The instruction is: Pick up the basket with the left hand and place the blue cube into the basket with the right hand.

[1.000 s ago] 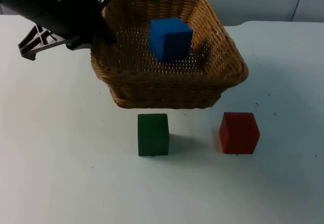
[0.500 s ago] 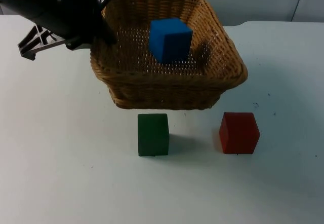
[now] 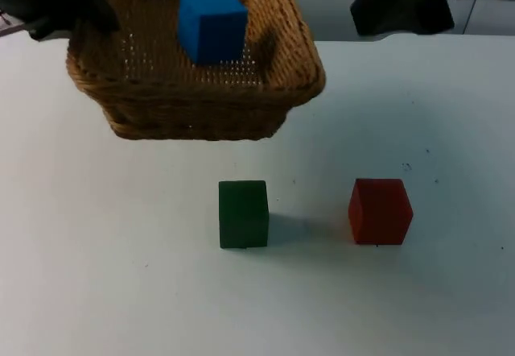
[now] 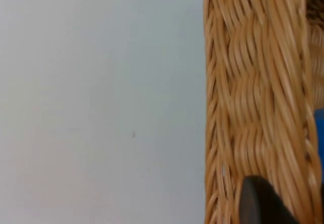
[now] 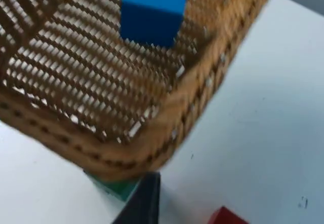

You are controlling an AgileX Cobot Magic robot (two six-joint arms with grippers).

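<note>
The woven basket (image 3: pixel 193 106) hangs above the table at the back left, tilted a little. My left gripper (image 3: pixel 92 14) is shut on its left rim, and the left wrist view shows the basket's wall (image 4: pixel 253 82) held against a black fingertip (image 4: pixel 260 201). The blue cube (image 3: pixel 212 24) lies inside the basket on its mesh floor, apart from both grippers. My right gripper (image 3: pixel 400 10) hovers at the back right, clear of the basket. From the right wrist I look down on the basket's rim (image 5: pixel 167 127) and the blue cube (image 5: pixel 152 11).
A green cube (image 3: pixel 243 213) stands on the white table in front of the basket, and a red cube (image 3: pixel 380 211) stands to its right. In the right wrist view the green cube (image 5: pixel 116 188) peeks out under the basket, with the red cube (image 5: pixel 225 218) nearby.
The basket, with the blue cube in it, has moved left and back in the left gripper's hold. The right arm has left the basket and now hangs at the back right.
</note>
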